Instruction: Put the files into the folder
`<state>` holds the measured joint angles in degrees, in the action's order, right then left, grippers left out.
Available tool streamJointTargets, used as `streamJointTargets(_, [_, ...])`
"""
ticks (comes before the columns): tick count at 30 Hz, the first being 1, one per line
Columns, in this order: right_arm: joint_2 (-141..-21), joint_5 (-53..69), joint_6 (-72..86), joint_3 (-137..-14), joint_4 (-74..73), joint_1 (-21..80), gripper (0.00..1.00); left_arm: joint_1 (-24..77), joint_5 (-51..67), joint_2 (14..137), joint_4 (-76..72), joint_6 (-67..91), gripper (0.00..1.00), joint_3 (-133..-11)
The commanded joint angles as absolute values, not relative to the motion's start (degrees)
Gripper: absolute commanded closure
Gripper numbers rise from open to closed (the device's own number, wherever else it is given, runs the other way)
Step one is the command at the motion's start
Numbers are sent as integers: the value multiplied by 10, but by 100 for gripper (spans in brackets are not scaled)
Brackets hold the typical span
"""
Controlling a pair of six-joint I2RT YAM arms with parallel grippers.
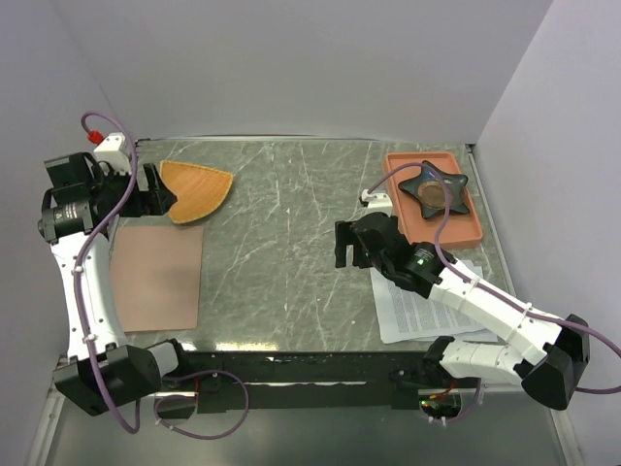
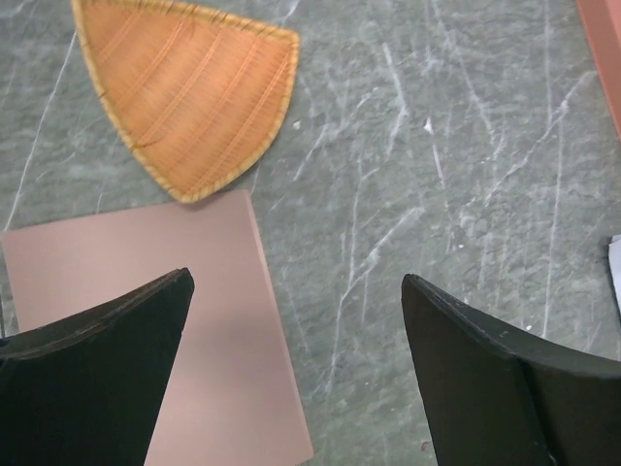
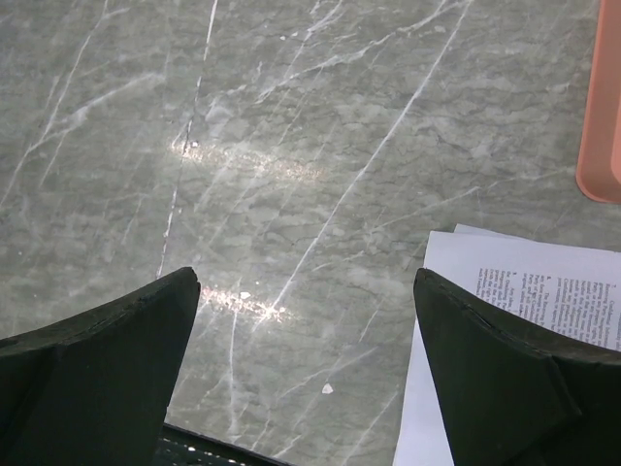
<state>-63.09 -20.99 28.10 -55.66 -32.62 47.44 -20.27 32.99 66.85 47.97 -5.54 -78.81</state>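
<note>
Nothing had been filed yet: the folder (image 1: 158, 277) was left flat, apparently closed, and the files (image 1: 417, 311) were stacked well to its right. The left gripper (image 2: 296, 280), above the folder's far edge, and the right gripper (image 3: 306, 277) were held spread, empty. The files' print was resolved only in the right wrist view, their whole extent only from above.

On my grey marbled desk (image 1: 281, 223) I see the folder (image 1: 157, 277) at nine o'clock, wicker plate (image 1: 197, 189) at ten, tray (image 1: 466, 228) at two, files (image 1: 408, 316) at four.
</note>
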Motion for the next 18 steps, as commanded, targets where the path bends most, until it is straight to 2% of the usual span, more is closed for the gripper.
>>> streamJointTargets(1, [-626, -215, 272, -562, -323, 481, 1, -261, 365, 680, 490, -92, 4, -766])
streamJointTargets(5, [-593, -206, 261, -535, -296, 483, 1, -389, 408, 738, 510, -147, 4, -759])
streamJointTargets(11, [-559, -200, 257, -505, -266, 484, 0, -506, 416, 801, 507, -236, 4, -709])
streamJointTargets(18, [-569, -186, 257, -508, -255, 491, 1, -533, 369, 818, 419, -261, 4, -608])
